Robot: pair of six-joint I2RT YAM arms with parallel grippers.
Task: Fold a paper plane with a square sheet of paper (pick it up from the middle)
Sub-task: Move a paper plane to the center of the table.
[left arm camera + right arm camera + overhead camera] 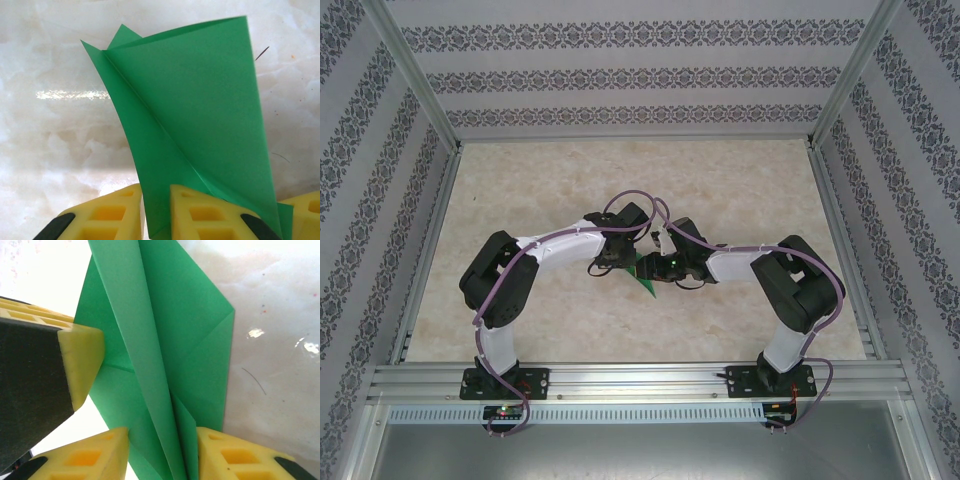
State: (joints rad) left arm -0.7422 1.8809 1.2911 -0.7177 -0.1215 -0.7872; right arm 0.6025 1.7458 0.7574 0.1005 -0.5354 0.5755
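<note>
Where the two limbs meet: left arm (552,250) and right arm (735,262) turn their wrists inward, head to head, over the middle of the counter (740,180), so each can take one side of the same paper.
Left gripper (156,200): jaws closed on the lower edge of the paper plane (200,110), its layers pinched in the narrow slot between the yellow pads (107,215); judged to be the anchoring hold.
Right gripper (162,435): jaws stand either side of the long centre crease and the paper touches both; the gap is wider, so I cannot tell whether they pinch or merely bracket it.
Paper plane: bright green, partly folded, with one long crease, slanted flaps and layers fanning loose. It is held between the two grippers; I cannot tell whether its far edge touches the counter.
Stage: mid-folding, judged; flaps not yet pressed flat.
Risk: thin paper may tear or slip if the arms pull apart.
Counter: pale, marbled, glossy.
Walls (620,80): patterned, behind.
</note>
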